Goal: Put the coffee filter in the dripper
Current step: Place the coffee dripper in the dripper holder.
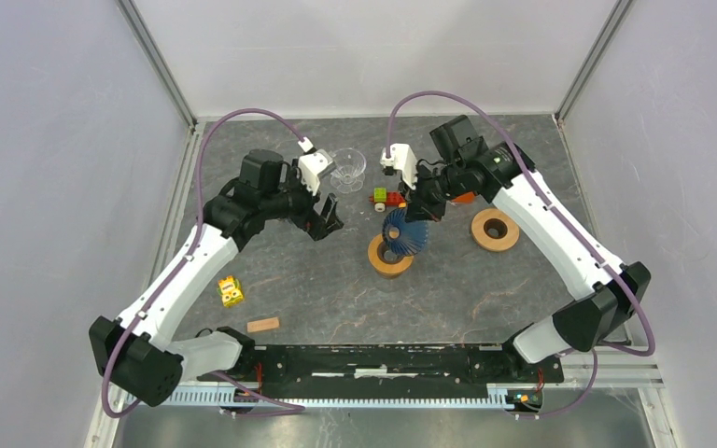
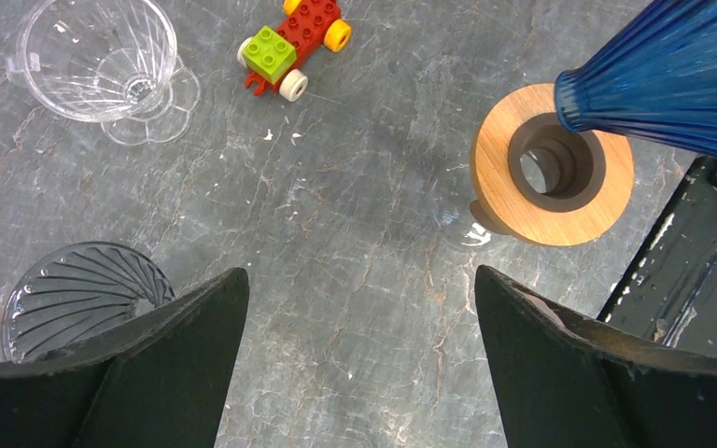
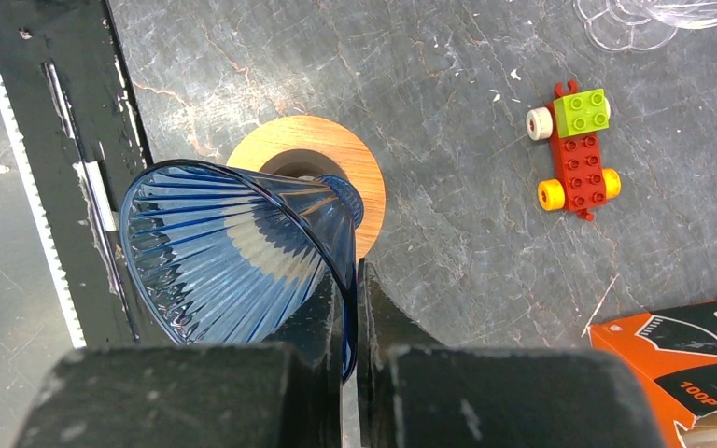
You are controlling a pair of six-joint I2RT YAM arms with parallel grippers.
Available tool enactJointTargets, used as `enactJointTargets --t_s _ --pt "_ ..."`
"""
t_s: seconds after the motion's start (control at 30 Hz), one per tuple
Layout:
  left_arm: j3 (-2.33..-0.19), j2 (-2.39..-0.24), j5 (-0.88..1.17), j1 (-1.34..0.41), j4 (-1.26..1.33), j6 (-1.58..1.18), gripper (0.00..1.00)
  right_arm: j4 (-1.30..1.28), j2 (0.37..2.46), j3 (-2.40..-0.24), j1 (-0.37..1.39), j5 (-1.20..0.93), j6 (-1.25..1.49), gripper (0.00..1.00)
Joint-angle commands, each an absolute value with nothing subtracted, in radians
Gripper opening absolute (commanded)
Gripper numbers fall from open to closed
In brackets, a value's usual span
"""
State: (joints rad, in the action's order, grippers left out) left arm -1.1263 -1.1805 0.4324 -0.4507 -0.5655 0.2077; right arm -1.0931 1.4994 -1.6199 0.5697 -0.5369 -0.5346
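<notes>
Grey dripper [image 2: 75, 297]: left wrist view only.

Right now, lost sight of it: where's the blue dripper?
The blue dripper hangs tilted mid-table in the top view, rim pinched by the right gripper, narrow end at a wooden ring.

Even, diffuse light falls from above, and the grey counter [image 1: 336, 299] reads clearly, with only soft, faint shadows under the arms. The enclosure walls carry a slight lilac cast. In both wrist views the counter is sharp, while the dark end effector fingers [image 2: 149, 373] near the lens look soft and underexposed. Small glints sit on the clear dripper [image 2: 93, 56] and the blue dripper [image 3: 224, 252].
</notes>
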Motion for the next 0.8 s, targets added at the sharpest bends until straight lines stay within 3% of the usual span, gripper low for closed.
enactJointTargets --t_s 0.0,0.77 --pt "-1.126 -1.140 0.483 -0.445 -0.549 0.226 0.96 -1.066 1.516 -1.661 0.574 -0.537 -0.510 0.00" --pt "-1.092 -1.119 0.505 -0.439 -0.518 0.212 0.95 -1.098 1.503 -1.560 0.627 -0.542 -0.523 0.00"
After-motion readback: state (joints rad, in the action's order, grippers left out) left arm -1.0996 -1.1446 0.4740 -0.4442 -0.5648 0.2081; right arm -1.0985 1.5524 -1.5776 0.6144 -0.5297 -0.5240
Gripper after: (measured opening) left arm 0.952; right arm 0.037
